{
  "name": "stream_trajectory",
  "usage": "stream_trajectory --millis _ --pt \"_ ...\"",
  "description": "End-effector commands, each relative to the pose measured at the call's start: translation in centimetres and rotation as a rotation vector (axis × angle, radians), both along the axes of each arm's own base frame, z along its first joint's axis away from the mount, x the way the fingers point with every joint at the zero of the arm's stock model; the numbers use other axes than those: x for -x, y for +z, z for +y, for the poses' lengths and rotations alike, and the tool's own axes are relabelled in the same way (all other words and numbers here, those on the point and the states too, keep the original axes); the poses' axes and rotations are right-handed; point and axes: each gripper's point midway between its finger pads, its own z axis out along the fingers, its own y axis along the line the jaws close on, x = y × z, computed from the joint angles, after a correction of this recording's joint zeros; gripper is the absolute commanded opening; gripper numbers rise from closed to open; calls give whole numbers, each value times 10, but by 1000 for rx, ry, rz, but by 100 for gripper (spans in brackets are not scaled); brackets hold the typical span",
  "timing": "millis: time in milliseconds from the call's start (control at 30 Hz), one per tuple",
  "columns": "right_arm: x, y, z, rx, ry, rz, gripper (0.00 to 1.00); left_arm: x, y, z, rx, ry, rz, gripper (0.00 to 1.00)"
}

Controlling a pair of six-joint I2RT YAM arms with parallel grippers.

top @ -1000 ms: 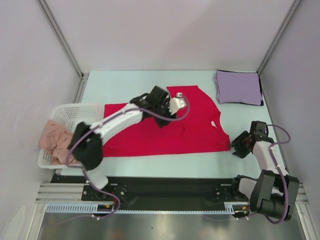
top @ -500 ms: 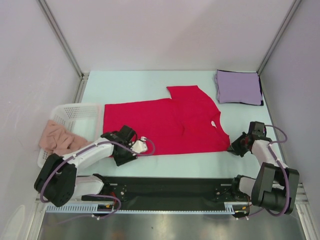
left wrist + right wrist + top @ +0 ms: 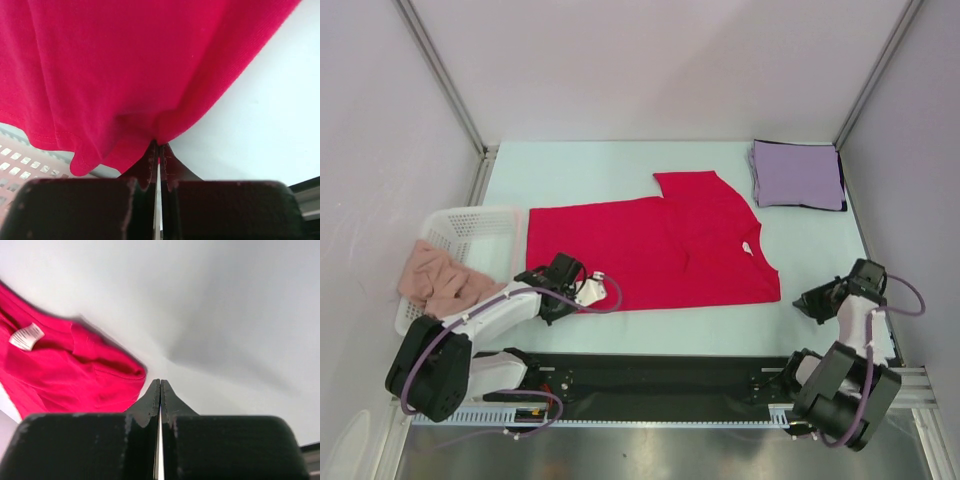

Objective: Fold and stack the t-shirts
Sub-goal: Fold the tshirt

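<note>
Overhead view of the pale table (image 3: 600,165) with both arms at its near edge. The red t-shirt (image 3: 650,250) lies folded lengthwise across the middle, collar toward the right, one sleeve pointing to the far side. A white mesh basket (image 3: 470,225) sits at the left edge, just beside the shirt's hem, with a pink cloth (image 3: 435,280) spilling over its near-left side. The lavender t-shirt (image 3: 798,175) rests folded square in the far right corner, well apart from the red one. The left gripper (image 3: 590,291) lies low at the shirt's near left corner; in the wrist view its jaws are pressed together on the red hem, which puckers at the tips (image 3: 158,146). The right gripper (image 3: 813,302) is over bare table near the shirt's near right corner, jaws together with nothing between them (image 3: 160,382). A small white neck label (image 3: 748,247) shows at the collar.
</note>
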Motion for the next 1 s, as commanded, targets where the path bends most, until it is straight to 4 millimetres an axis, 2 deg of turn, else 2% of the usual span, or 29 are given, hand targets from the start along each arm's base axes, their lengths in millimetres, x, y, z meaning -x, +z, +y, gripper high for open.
stream_trajectory --millis 0,100,167,200,233,333,500,567,800,867,967 --pt "17 5 0 -66 -103 5 0 -3 9 -22 120 -20 9 0" --pt "10 21 1 -71 -102 -80 0 -3 19 -28 143 -29 16 0" --pt "1 33 4 -45 -32 -116 18 -3 16 -25 129 -30 18 0" --pt "1 34 11 -24 20 -95 34 -3 14 -22 112 -30 15 0" --pt "3 31 5 26 19 -63 40 -4 12 -20 105 -28 11 0" --pt "-2 21 25 0 74 -46 51 -6 10 -16 83 -22 -3 0" --pt "-3 -6 40 0 120 70 53 -8 15 -20 103 -15 -15 0" --pt "-10 -10 40 1 114 60 52 -8 16 -20 108 -17 -17 0" --pt "-26 -19 21 80 54 54 50 -6 14 -20 112 -13 -11 0" --pt "-28 -23 17 90 33 60 47 -6 14 -21 110 -14 -12 0" --pt "-32 -30 20 62 32 68 27 -8 15 -21 112 -13 -15 0"
